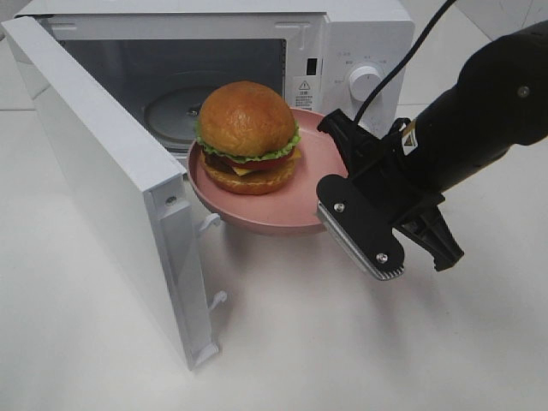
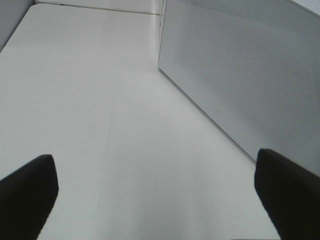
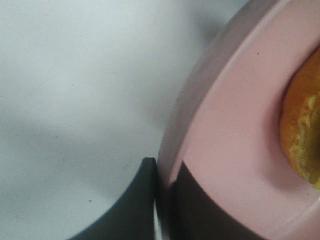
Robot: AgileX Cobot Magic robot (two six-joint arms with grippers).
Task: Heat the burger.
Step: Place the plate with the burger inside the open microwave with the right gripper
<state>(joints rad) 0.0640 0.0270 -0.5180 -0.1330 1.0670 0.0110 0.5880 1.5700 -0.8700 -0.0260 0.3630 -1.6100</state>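
The burger [image 1: 247, 128], with its golden bun, lettuce and dark patty, sits on a round pink plate [image 1: 282, 214]. The plate hangs just in front of the open microwave [image 1: 360, 51], above the table. My right gripper [image 1: 330, 163] is shut on the plate's right rim, one finger above and one below. In the right wrist view the gripper [image 3: 165, 195] pinches the plate [image 3: 240, 135], and an edge of the burger [image 3: 300, 130] shows. The left gripper [image 2: 155, 195] is open and empty over the bare table, beside the outer face of the microwave door [image 2: 250, 65].
The microwave door [image 1: 103, 171] stands swung open toward the front left. A glass turntable [image 1: 175, 111] lies inside the cavity. The control knob [image 1: 366, 81] is on the right panel. White table [image 1: 342, 342] spreads in front.
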